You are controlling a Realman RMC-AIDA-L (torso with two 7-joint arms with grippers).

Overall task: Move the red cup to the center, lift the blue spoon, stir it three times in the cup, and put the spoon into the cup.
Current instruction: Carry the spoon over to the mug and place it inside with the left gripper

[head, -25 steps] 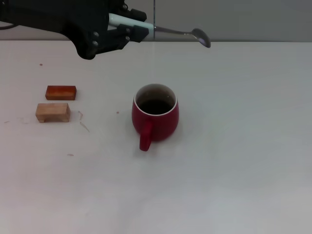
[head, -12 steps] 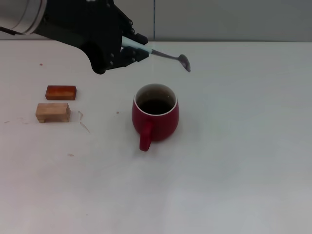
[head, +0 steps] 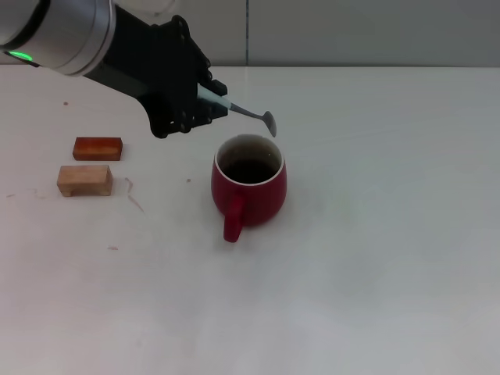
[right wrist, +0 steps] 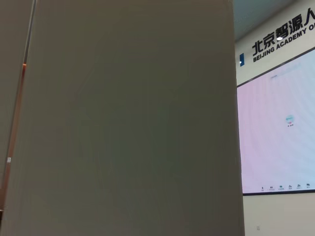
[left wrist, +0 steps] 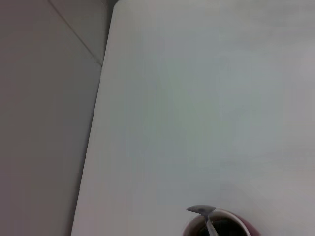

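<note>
Red cup (head: 249, 190) is sitting near the middle of the white table (head: 391, 234), handle turned toward me, so I am judging the centring step done. My left gripper (head: 205, 105) is clamping the blue spoon (head: 244, 112) by its pale handle, and over the last second it has been swinging the spoon down and inward: the metal bowl, which was out beyond the cup to its right, is now hovering just above the far rim (the left wrist view shows it right at the lip (left wrist: 202, 210)). That is putting me on the verge of dipping in; stirring is not yet begun. Open tabletop is lying all round the cup. The reddish-brown block (head: 98, 148) and the tan block (head: 84, 180) are sitting close together on my left. My right gripper is staying out of sight.
</note>
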